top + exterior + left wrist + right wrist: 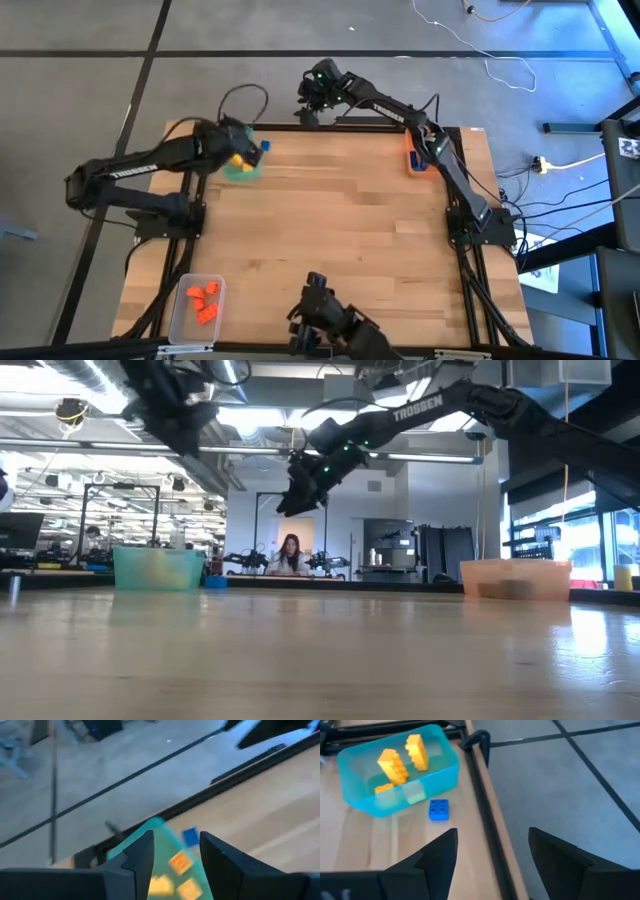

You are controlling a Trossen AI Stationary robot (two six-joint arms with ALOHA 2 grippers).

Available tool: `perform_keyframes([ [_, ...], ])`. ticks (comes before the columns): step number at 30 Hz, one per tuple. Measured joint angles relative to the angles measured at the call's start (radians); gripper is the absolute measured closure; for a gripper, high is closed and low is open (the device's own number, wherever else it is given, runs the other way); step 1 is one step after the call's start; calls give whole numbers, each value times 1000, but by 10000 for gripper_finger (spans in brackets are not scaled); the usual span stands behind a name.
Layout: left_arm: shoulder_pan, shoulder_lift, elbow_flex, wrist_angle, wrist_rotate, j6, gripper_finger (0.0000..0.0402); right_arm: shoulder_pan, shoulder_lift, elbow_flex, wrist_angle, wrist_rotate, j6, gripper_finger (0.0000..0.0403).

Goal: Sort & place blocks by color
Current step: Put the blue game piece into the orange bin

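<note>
Worktop (pixel 340 220): pale wood planks, smooth, dark metal frame at the rim.

Left hand (pixel 176 851): hangs over the green bin (pixel 395 767) at the far left corner, fingers parted a moderate way, nothing between them. Bin is translucent plastic, rectangular, rounded corners. Inside it, yellow blocks (pixel 402 757): studded bricks, two standing tall, a smaller one lying low.

Blue block (pixel 439 810): small square studded brick, flat on the wood just beside the green bin, to the right of it. Not touching the bin as far as the right wrist view shows.

Right hand (pixel 492 852): raised beyond the far rim, past the edge rail, fingers spread wide, empty.

Orange bin (pixel 515 578): translucent, at the far right corner; contents unclear.

Clear bin (pixel 195 305): near left corner, holds a cluster of orange-red blocks (pixel 204 302).

Low view: a person (pixel 291 555) seated far back in the room.
</note>
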Motion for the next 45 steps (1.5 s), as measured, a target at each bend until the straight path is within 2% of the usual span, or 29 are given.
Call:
perform_keyframes([
  [7, 194, 97, -1, 294, 173, 218, 253, -52, -5, 0, -10, 1, 2, 159],
  [10, 254, 167, -1, 383, 249, 263, 253, -69, -6, 0, -24, 1, 0, 159],
  [14, 309, 262, -1, 427, 299, 267, 253, -96, -12, 6, -51, 0, 2, 159],
  [20, 311, 409, -1, 398, 370, 248, 253, -142, -50, 6, -96, 8, 0, 159],
  [29, 304, 582, -1, 325, 398, 248, 253, -185, -81, 8, -86, 3, 0, 159],
  [34, 304, 618, -1, 253, 389, 249, 253, -193, -81, 8, -58, 2, -1, 159],
  [42, 333, 621, -1, 126, 309, 250, 253, -193, -82, 8, -25, 0, -1, 159],
  [45, 347, 621, -1, 137, 312, 260, 253, -193, -82, 8, -21, 0, -1, 159],
])
